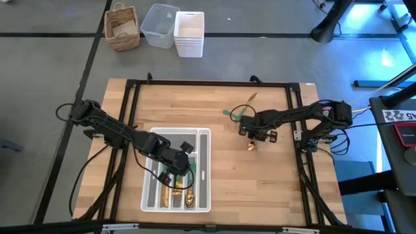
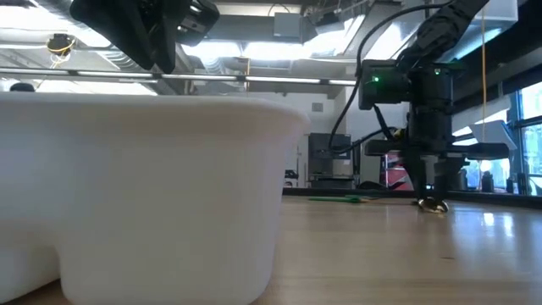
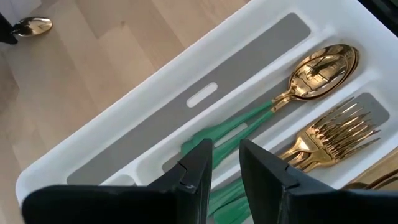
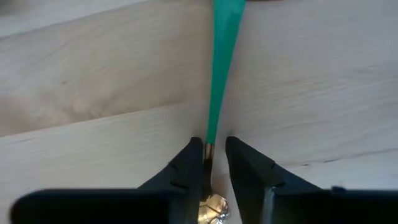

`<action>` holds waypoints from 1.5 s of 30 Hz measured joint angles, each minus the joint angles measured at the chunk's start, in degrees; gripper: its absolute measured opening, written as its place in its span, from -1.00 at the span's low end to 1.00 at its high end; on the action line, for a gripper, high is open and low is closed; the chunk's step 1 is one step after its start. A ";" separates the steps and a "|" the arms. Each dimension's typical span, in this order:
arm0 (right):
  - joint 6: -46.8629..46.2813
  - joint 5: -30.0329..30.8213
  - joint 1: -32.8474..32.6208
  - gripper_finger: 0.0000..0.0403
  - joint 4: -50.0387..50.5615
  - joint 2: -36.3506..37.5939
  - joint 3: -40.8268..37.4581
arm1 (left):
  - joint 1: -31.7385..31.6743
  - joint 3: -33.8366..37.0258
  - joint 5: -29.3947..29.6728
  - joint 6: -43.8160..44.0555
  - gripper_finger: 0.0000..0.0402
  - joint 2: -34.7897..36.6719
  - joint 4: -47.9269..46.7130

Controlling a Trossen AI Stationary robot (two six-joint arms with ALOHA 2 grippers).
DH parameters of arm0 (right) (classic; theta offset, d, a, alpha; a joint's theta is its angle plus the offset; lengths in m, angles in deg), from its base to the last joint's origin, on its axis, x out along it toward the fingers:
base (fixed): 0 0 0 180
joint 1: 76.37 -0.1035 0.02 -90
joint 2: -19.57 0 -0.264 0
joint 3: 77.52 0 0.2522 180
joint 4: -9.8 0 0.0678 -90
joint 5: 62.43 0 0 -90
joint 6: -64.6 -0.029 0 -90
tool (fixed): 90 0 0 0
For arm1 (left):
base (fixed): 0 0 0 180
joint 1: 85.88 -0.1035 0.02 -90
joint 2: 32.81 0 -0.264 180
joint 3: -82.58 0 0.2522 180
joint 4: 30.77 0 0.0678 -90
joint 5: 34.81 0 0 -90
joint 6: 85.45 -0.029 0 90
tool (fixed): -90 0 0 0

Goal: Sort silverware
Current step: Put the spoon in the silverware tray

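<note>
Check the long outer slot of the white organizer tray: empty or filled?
Empty. The left wrist view shows the white plastic organizer tray with only bare grey liner in its long outer slot; the gold-headed, green-handled spoons lie in the next one.

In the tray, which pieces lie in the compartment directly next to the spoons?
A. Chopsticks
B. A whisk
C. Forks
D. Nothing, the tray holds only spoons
C. In the left wrist view the gold forks lie in the slot beside the stacked spoons, inside the white tray.
</note>
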 joint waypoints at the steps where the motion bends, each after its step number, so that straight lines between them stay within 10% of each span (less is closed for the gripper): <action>1: 0.52 -0.02 0.00 -0.65 -0.23 0.00 -0.08 | 0.00 0.00 0.00 -0.01 -0.63 0.00 -0.02; 7: 3.64 0.05 -0.07 -0.95 -0.30 -0.05 0.08 | 0.00 0.00 0.00 0.01 -0.63 0.00 -0.01; 22: 17.77 -6.44 -0.17 -0.96 -1.56 -0.57 7.46 | -3.59 0.00 0.02 7.28 -0.63 -0.02 0.28; 35: 17.58 -21.13 -2.98 -0.98 -35.66 -0.39 8.04 | -5.62 0.02 -0.24 10.04 -0.78 2.65 -1.92; 45: 13.39 -14.52 -12.95 -0.97 -59.81 -0.37 8.04 | -5.52 0.02 -0.22 12.67 -0.89 7.04 3.47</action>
